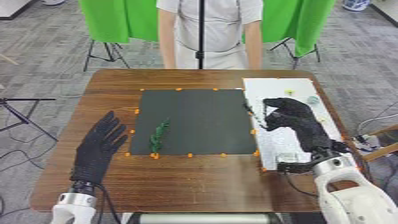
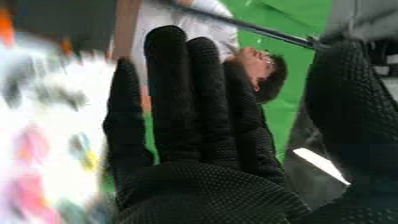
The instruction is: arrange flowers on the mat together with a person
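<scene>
One brown table is being partly covered by a dark mat and white sheet. Beside the mat the left hand is being held straight-fingered; over the sheet the right hand, fingers and thumb apart. A green sprig is being borne by the mat's left part.

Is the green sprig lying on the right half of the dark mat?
No, in the head view the green sprig lies on the left part of the dark mat.
</scene>
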Tool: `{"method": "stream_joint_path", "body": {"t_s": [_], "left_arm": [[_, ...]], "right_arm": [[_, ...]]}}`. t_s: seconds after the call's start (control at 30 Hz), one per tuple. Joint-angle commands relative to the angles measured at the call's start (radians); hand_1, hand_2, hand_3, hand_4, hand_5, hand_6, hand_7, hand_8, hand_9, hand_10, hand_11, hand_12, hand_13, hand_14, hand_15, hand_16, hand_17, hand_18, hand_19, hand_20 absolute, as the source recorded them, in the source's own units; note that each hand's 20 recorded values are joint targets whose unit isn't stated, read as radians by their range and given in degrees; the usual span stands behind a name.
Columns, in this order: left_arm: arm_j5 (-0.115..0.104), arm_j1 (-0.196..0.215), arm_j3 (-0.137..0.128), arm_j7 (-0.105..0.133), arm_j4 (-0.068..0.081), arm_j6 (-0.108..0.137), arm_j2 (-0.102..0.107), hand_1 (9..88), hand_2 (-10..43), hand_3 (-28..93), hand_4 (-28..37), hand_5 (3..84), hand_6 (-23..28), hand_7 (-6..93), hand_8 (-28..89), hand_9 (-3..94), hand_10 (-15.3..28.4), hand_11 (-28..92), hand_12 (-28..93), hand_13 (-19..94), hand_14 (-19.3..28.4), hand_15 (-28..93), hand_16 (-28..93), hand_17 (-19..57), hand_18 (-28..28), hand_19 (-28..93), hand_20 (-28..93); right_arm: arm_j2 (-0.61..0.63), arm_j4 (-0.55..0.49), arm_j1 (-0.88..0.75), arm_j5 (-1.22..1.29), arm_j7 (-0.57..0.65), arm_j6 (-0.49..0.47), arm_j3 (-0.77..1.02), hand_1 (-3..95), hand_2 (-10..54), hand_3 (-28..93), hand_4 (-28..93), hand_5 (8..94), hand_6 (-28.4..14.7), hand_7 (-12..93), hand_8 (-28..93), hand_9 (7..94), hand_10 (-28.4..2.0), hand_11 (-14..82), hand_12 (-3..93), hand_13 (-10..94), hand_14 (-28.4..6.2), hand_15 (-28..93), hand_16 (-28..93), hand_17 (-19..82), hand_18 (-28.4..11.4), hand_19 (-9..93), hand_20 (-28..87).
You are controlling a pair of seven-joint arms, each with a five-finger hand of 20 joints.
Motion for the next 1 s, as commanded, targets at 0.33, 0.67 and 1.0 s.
{"method": "stream_joint_path", "body": {"t_s": [0.33, 0.67, 1.0], "left_arm": [[0.002, 0.026, -0.014, 0.013, -0.010, 0.010, 0.006, 26.7, -4.3, 70, -28.2, 27.3, 3.4, 19.4, -11, 20.9, 10.6, 15, 17, 17, 12.8, 17, 4, -10.3, 20.5, 40, 9], [-0.058, 0.017, -0.008, 0.016, -0.002, -0.001, 0.015, 26.3, -4.4, 70, -28.2, 27.3, 3.5, 19.4, -11, 20.7, 10.6, 15, 17, 17, 13.0, 17, 4, -10.3, 20.6, 39, 9], [-0.040, 0.000, -0.005, 0.005, 0.006, -0.007, 0.021, 26.1, -4.4, 70, -28.3, 27.7, 3.4, 19.2, -10, 21.3, 10.8, 15, 17, 18, 13.4, 19, 4, -10.0, 20.7, 39, 9]], "right_arm": [[0.192, -0.122, -0.248, -0.873, 0.509, -0.116, 0.304, 32.6, -9.5, 54, -28, 63.9, -1.5, 42, -14, 68.9, -11.7, 51.7, 31.8, 67, -11.3, 68, 22, 25, -20.1, 72, 32], [0.216, -0.049, -0.158, -0.959, 0.706, -0.188, 0.161, 26.7, -9.5, 65, -28, 64.8, -1.1, 43, -14, 70.2, -11.6, 51.9, 35.3, 67, -11.2, 71, 24, 25, -19.8, 73, 32], [0.220, 0.016, -0.133, -0.974, 0.751, -0.186, 0.105, 29.3, -9.5, 69, -28, 63.8, -0.8, 44, -15, 69.2, -11.5, 52.0, 35.4, 66, -10.8, 71, 24, 25, -19.7, 73, 31]]}}
